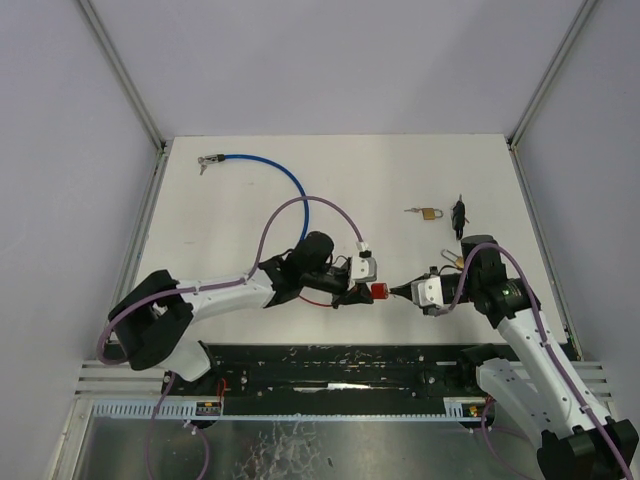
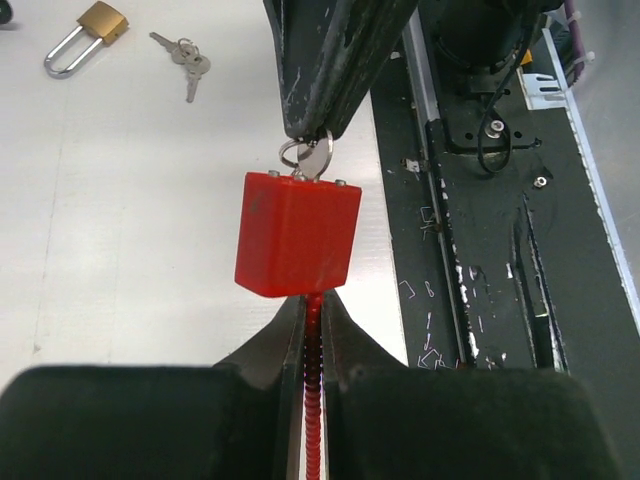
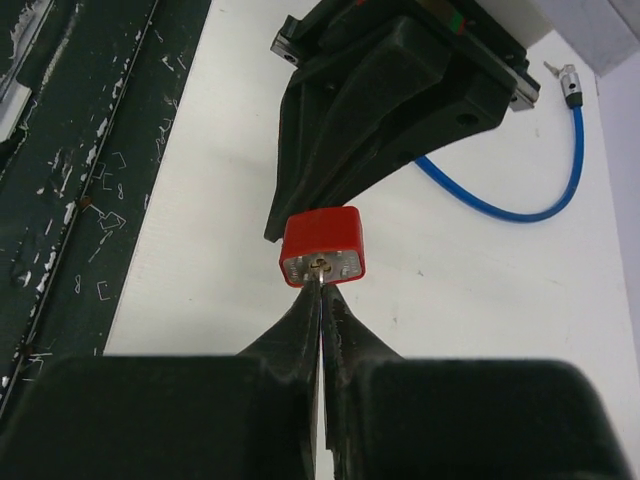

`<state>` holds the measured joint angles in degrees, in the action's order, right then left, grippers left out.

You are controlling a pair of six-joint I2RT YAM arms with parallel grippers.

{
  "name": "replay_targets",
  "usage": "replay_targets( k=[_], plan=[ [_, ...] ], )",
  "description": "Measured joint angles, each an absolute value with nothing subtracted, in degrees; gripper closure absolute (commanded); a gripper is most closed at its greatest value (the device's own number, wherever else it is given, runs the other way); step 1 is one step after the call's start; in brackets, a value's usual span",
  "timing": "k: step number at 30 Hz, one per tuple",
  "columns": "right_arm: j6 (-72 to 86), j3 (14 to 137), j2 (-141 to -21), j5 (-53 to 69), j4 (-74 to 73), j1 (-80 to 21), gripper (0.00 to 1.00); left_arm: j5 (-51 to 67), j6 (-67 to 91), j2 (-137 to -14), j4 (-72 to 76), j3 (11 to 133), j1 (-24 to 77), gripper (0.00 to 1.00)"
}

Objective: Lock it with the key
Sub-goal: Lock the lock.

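White tabletop under pale grey walls, with a black rail strip along the near edge.

The left gripper has its fingers pressed together on the red ribbed shackle cable, which runs out between the tips. Just past those tips sits the red padlock, apparently held clear of the table.

The right gripper meets the lock from the opposite side. Its fingers are closed flat on the key, whose blade sits in the keyhole of the lock's metal face, right at the fingertips. A key ring hangs beside the key's head.

The padlock looks small, hard and fairly light. Its cable is probably flexible, so the body may twist or swing once the key is turned; holding the cable close against the body, as now, should steady it best. The key is thin, stiff and smooth, likely to slip in the pads unless it is pinched across its flat head.

Farther out, well beyond the left fingertips, lie a brass padlock and a small bunch of spare keys just beside it. Past the left gripper, seen from the right wrist, a blue cable curves over the table.

No box, tray or other container shows in any view.
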<state>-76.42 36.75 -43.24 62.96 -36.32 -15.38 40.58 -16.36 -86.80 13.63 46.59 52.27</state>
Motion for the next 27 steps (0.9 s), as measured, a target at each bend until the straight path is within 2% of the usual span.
replay_targets(
  k=[1,6,13,17,27],
  plan=[
    [-75.4,36.8,-43.5,62.9,-36.0,-15.4,0.96,40.2,-16.3,-86.5,14.2,46.1,52.3,0.99],
    [-71.4,36.8,-44.1,62.7,-34.7,-15.4,0.68,38.1,-15.9,-84.5,17.0,43.8,52.3,1.00],
    [-59.9,37.4,-42.2,61.3,-32.6,-15.5,0.37,35.9,-15.9,-83.1,20.3,42.2,52.3,1.00],
    [-52.4,38.1,-41.2,61.8,-30.9,-14.5,0.30,34.3,-15.0,-81.5,24.5,39.5,52.3,0.99],
    [-20.9,39.5,-45.6,67.1,-16.7,-10.1,0.25,23.5,-11.7,-78.1,36.6,34.5,55.2,0.99]
  ],
)
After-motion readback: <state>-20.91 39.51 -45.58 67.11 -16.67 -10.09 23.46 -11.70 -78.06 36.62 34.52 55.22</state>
